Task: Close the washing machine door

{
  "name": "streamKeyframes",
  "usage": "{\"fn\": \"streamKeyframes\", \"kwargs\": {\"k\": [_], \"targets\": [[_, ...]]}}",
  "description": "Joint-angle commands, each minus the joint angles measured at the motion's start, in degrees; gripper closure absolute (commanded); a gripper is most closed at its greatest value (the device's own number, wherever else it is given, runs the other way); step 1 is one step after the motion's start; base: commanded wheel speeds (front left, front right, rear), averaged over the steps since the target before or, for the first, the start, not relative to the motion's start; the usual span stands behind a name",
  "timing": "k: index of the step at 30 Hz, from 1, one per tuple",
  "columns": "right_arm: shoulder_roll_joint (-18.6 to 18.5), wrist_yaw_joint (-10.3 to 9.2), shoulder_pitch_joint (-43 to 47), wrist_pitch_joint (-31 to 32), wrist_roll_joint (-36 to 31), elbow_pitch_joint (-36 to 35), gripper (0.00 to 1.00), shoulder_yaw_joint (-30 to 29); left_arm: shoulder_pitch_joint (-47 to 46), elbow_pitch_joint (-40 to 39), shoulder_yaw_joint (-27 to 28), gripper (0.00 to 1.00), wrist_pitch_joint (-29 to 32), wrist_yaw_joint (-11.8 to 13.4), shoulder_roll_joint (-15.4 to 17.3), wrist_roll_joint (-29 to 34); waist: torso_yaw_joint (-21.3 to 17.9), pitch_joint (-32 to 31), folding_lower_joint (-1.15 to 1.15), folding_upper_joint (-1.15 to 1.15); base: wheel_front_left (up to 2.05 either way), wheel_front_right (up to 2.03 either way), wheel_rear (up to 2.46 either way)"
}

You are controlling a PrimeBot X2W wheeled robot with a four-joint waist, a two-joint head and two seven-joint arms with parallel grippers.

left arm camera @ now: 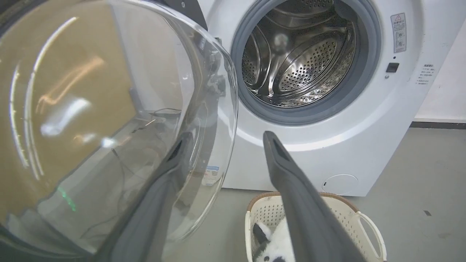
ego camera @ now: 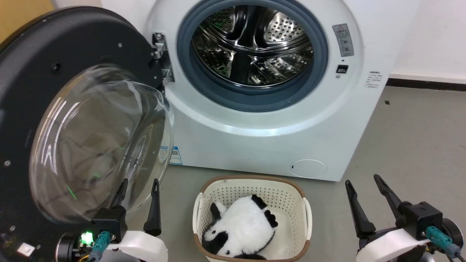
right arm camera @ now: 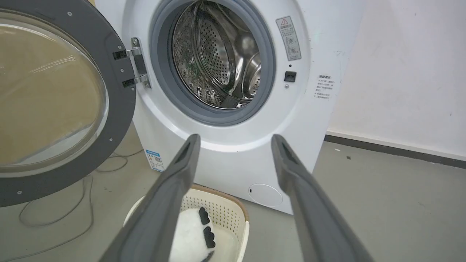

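Door: your washing machine door point(ego camera: 54, 72) is swung wide open on the left, with its glass bowl point(ego camera: 98, 142) bulging toward you.
Machine: the washing machine point(ego camera: 262, 123) sits on the far side, steel drum point(ego camera: 255, 43) fully exposed.
Left hand: your left hand point(ego camera: 140, 181) is near left, 2 fingers apart and empty. Its tips are just beside the bowl's lower edge, can't tell if they're touching.
Right hand: your right hand point(ego camera: 362, 179) is near right, fingers apart too, nothing in it.
Basket: the basket point(ego camera: 251, 180) with a panda toy point(ego camera: 244, 225) is on the floor point(ego camera: 411, 145) between both hands.
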Motion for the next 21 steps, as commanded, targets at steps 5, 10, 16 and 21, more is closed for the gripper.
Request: {"fn": "streamKeyframes", "kwargs": {"k": [5,10,16,21], "targets": [[0.09,0.01,0.7,-1.23,0.92,-0.02,0.0,0.09,0.8,-0.52,-0.1,0.0,-1.31,0.26,0.02,-0.69,2.53,-0.28,0.0,0.0,0.0,0.0,0.0],[0.09,0.02,0.78,-1.71,1.29,-0.01,0.0,0.27,1.11,-0.73,-0.17,0.0,-1.79,0.35,0.02,-0.89,3.94,-0.42,0.0,0.0,0.0,0.0,0.0],[0.11,0.02,1.0,-2.43,1.81,0.01,0.0,0.49,1.5,-1.0,-0.13,0.0,-2.51,0.39,0.02,-1.18,6.09,-0.6,0.0,0.0,0.0,0.0,0.0],[0.12,0.02,1.13,-3.03,2.27,0.02,0.0,0.85,1.78,-1.3,-0.11,0.0,-3.11,0.51,0.02,-1.47,7.75,-0.64,0.0,0.0,0.0,0.0,0.0]]}}
